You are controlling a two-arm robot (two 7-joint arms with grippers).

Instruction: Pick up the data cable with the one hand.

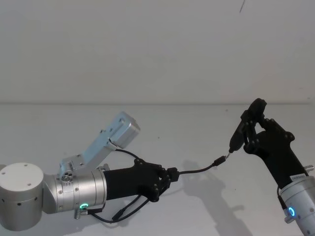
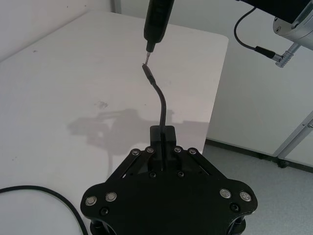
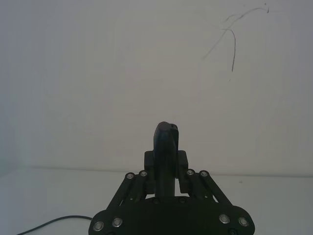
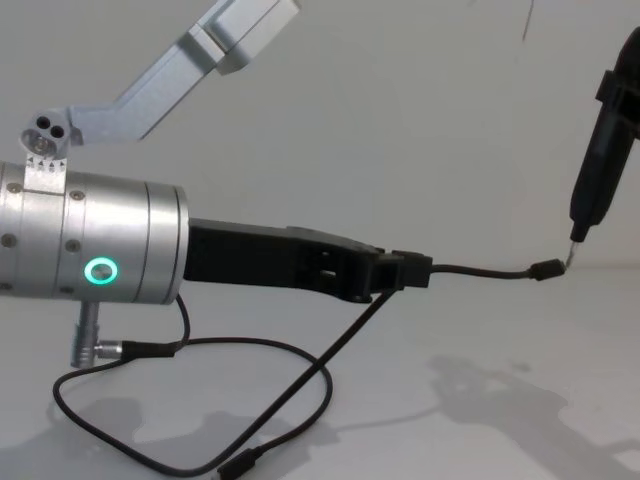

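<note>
- The left end effector [image 4: 405, 270] is clamped down on the cable [image 4: 480, 270], just behind the plug end, so a short stub sticks out forward past the fingertips. My guess is the grip sits that close to the tip so the floppy cord doesn't droop and the plug [image 4: 546, 269] stays pointed where it's wanted.
- The cable is up off the worktop [image 2: 58, 88]. The stub hangs in the air and casts a shadow below, and the rest trails back from the left end effector in a loose loop down onto the worktop.
- The right end effector [image 1: 252, 129] is closed around a slim black tool [image 4: 600, 180] with a thin metal pin tip. That pin is right at the plug, touching or nearly so, I can't tell which.
- Looks like the pickup itself is basically done, and the plug is being held out to the tool.
- The worktop is plain white and matte, with a faint smudge near the cable's shadow.
- Behind it is a bare white wall with a thin dark scribble mark high up. Off the worktop's far edge there's grey floor and white panels.
</note>
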